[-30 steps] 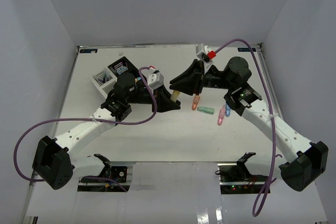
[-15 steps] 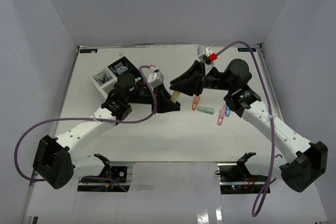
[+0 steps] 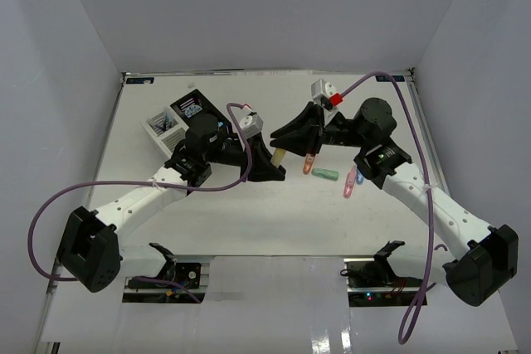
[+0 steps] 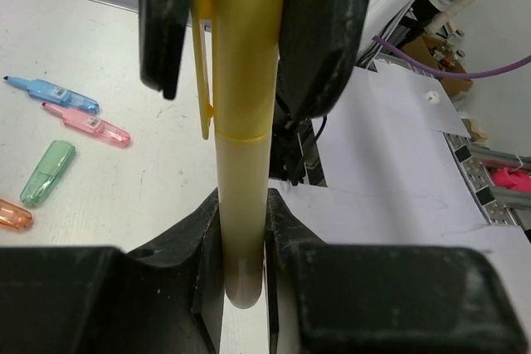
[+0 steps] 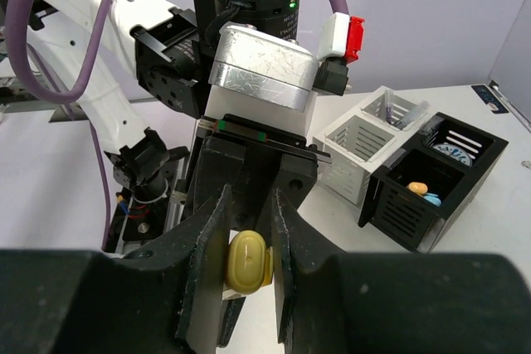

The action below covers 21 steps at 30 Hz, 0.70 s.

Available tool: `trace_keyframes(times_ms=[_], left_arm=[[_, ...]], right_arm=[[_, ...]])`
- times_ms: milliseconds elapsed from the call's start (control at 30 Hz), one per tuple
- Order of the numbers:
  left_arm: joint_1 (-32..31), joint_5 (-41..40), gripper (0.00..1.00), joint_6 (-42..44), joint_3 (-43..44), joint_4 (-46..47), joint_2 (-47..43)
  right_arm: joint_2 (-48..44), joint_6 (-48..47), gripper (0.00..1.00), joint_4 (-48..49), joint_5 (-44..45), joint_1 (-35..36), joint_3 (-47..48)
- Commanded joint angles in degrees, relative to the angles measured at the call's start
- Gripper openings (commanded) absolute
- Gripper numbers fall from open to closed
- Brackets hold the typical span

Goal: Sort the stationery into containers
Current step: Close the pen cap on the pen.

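- The yellow highlighter (image 4: 245, 55) is hanging in the air over the middle of the table (image 3: 249, 221), caught between both claws. It is a chubby, glossy barrel with a clip of the same yellow down one side and a thin seam ringing it partway along.
- The left claw (image 4: 245, 242) is pinching one rounded end, its fingers pressing tight on either side of the barrel.
- The right claw (image 5: 249, 242) is pinching the other end. From its own camera only the blunt yellow butt is showing between two dark fingers.
- Four loose ones are lying flat on the table just to the right of the claws: the orange highlighter (image 3: 309, 161), the green highlighter (image 3: 325, 175), the pink highlighter (image 3: 349, 184) and the blue highlighter (image 3: 360, 177). The pink and blue ones are lying side by side and close together.
- The containers are sitting joined in a cluster at the far left of the table, well apart from the claws.
- The near black compartment (image 5: 406, 209) is holding something orange and something blue — too small to name.
- The far black compartment (image 5: 489, 145) is holding the round blue-white tub (image 5: 455, 152).
- The far white compartment (image 5: 411, 105) is showing thin dark lines inside, seemingly pens.
- The near white compartment (image 5: 353, 143) is giving nothing away; I cannot tell what is in it.
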Motion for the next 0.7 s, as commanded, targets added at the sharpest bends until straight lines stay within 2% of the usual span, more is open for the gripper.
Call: trace_keyframes(times_ms=[0, 267, 667], left_arm=[[0.53, -3.58, 0.0, -2.9, 6.63, 10.71, -1.19], [0.44, -8.51, 0.0, 0.18, 8.21, 11.77, -1.89], [-0.35, -10.27, 0.0, 6.77, 11.63, 7.73, -3.74]], right_arm=[[1.71, -3.14, 0.08, -9.39, -6.3, 2.81, -4.7], [2.49, -2.79, 0.08, -9.48, -5.25, 4.57, -5.85], [4.08, -4.37, 0.08, -10.88, -5.16, 6.15, -6.12]])
